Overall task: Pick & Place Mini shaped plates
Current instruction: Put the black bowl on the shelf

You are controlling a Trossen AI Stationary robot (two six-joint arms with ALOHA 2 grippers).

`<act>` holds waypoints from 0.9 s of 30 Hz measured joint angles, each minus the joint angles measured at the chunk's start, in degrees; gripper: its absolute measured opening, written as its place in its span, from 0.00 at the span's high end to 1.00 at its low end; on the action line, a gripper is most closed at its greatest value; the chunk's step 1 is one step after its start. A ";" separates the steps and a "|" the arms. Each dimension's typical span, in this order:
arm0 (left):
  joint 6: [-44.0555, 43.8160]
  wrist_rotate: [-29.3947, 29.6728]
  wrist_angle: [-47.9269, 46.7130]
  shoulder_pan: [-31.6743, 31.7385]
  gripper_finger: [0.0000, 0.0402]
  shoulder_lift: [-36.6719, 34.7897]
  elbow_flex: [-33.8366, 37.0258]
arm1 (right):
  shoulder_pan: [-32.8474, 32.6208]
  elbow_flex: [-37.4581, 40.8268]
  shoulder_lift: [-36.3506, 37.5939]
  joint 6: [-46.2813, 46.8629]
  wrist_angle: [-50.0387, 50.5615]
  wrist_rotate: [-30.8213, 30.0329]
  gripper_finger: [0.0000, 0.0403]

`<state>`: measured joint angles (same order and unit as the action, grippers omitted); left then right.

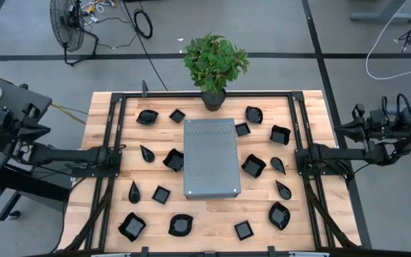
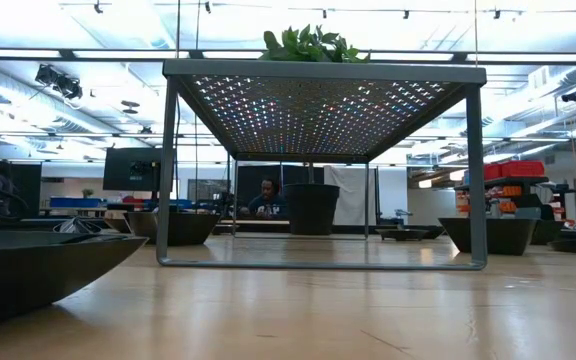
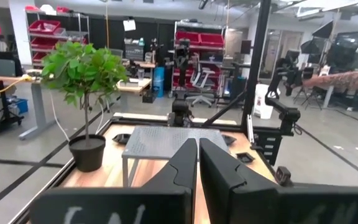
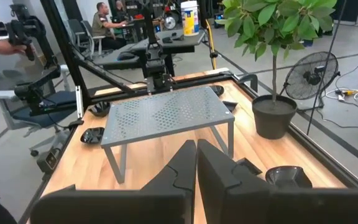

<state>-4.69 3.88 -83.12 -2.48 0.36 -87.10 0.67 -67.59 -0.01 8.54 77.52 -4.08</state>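
mini shaped plates (image 1: 173, 159) lie scattered on the table (image 1: 98, 128) around the grey perforated stand (image 1: 210, 157); left gripper (image 1: 117, 158) and right gripper (image 1: 300, 158) closed, empty, at opposite table edges.

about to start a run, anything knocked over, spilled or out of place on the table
Nothing stands out. The small black plates lie scattered, upright, on both sides of the grey perforated stand, which sits square mid-table. The potted plant stands upright at the far edge. Both hands, left and right, wait shut at the table's sides.
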 joint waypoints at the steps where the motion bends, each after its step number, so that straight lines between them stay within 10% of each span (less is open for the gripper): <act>1: 0.00 0.00 0.02 0.02 0.94 0.00 -0.05 | 0.00 0.02 0.00 0.00 -0.04 0.00 0.95; 27: -0.62 -0.02 0.09 0.02 0.94 0.00 -0.01 | 0.00 0.11 0.00 -0.48 -1.73 0.00 0.95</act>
<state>-5.31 3.86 -83.02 -2.46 0.36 -87.11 0.66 -67.48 -0.01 8.05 75.79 -4.07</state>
